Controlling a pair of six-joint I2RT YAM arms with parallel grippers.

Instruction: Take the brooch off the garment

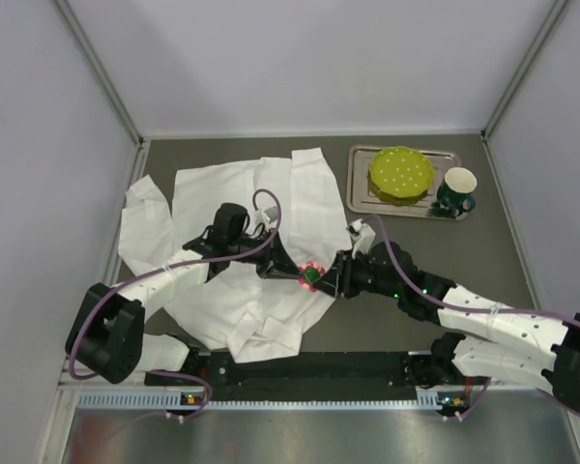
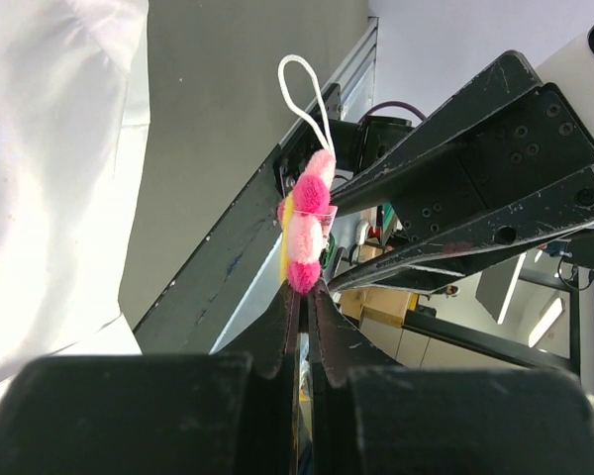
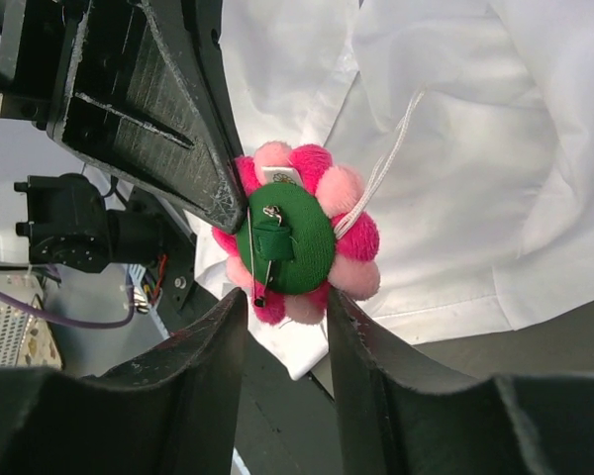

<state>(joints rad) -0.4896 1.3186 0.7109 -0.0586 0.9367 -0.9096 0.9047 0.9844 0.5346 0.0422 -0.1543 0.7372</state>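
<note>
Fuzzy pink-petalled round brooch (image 3: 289, 237) is held up by the left gripper, above the edge of the wrinkled white button-up shirt (image 1: 217, 193) nearest the right arm. Left gripper (image 2: 305, 297): fingers nearly together, pinching a rim petal. Right gripper (image 3: 282, 312): part open around the lower petals.

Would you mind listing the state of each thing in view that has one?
brooch: off the garment, held by the left gripper, green back showing.
garment: lying spread on the table.
left gripper: fingers shut on the brooch.
right gripper: fingers part open around the brooch.
mug: upright.
</note>
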